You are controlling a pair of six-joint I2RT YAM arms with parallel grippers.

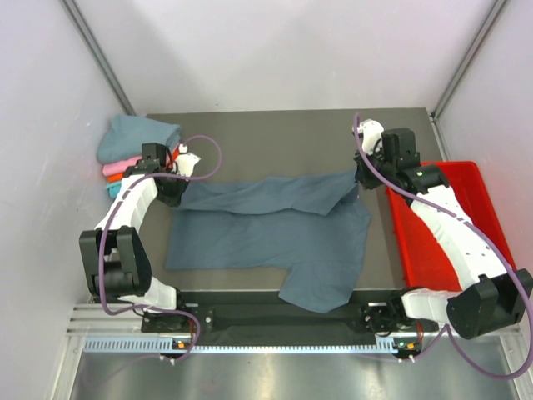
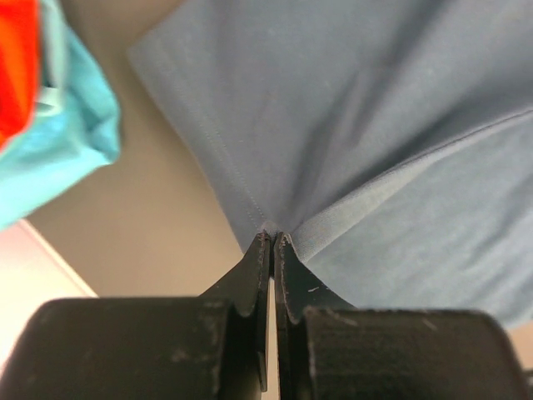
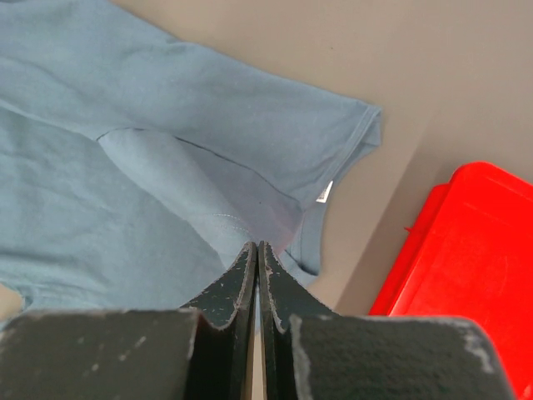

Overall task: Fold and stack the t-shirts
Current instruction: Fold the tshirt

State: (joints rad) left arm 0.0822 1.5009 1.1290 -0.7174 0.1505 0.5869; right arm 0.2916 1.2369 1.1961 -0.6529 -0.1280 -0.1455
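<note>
Left hand (image 2: 272, 237) is clamped on the blue-grey shirt (image 1: 266, 237) at its 9 o'clock edge. Right hand (image 3: 256, 246) is pinched together on the same cloth at 3 o'clock. The shirt lies spread across the middle of the surface (image 1: 275, 137), with a doubled-over band running between the two hands and one sleeve reaching over the near edge at 6 o'clock. Folded shirts (image 1: 133, 150) sit stacked at 10 o'clock, teal on top, then pink, orange and turquoise. A red tray (image 1: 476, 190) lies at 3 o'clock.
</note>
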